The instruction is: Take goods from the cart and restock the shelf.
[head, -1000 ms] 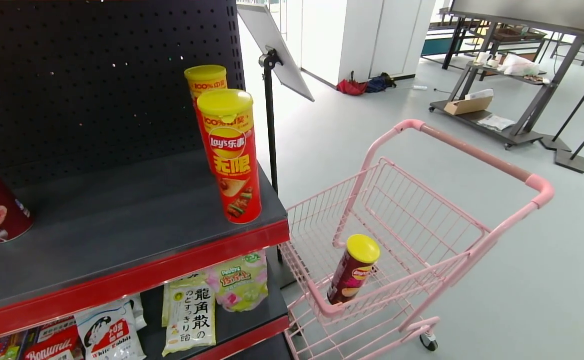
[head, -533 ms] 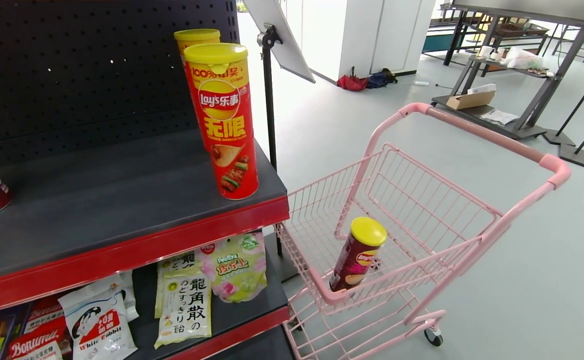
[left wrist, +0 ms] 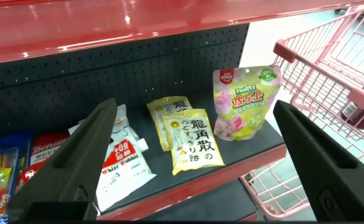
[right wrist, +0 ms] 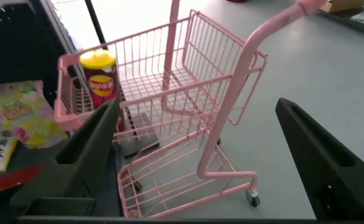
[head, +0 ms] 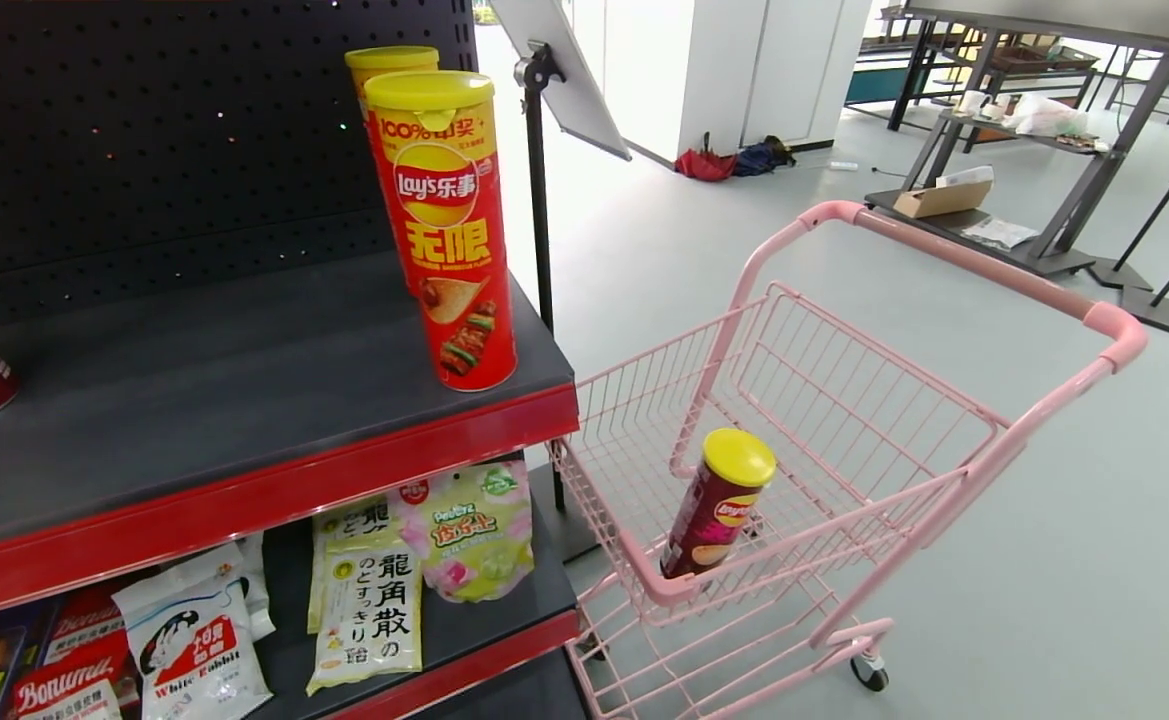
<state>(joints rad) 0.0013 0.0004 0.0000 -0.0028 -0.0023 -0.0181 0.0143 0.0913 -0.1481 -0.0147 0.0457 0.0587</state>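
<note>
The left jaws stand spread wide and empty, facing the lower shelf (left wrist: 256, 146), where a yellow snack packet (left wrist: 194, 146) lies just left of a green-and-pink pouch (left wrist: 244, 102). The right jaws are likewise wide apart, holding nothing, facing the pink cart (right wrist: 231, 93) to the right of the shelving. A dark red chip can (head: 719, 505) with a yellow lid stands in the cart's near left corner. At the upper shelf's (head: 194, 380) right end, a tall red chip can (head: 449, 230) stands upright, with a second can (head: 389, 58) just behind it.

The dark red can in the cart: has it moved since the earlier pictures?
No. The dark red can leans in the same corner of the pink cart; the whole head view shifted, so the camera moved.
</note>
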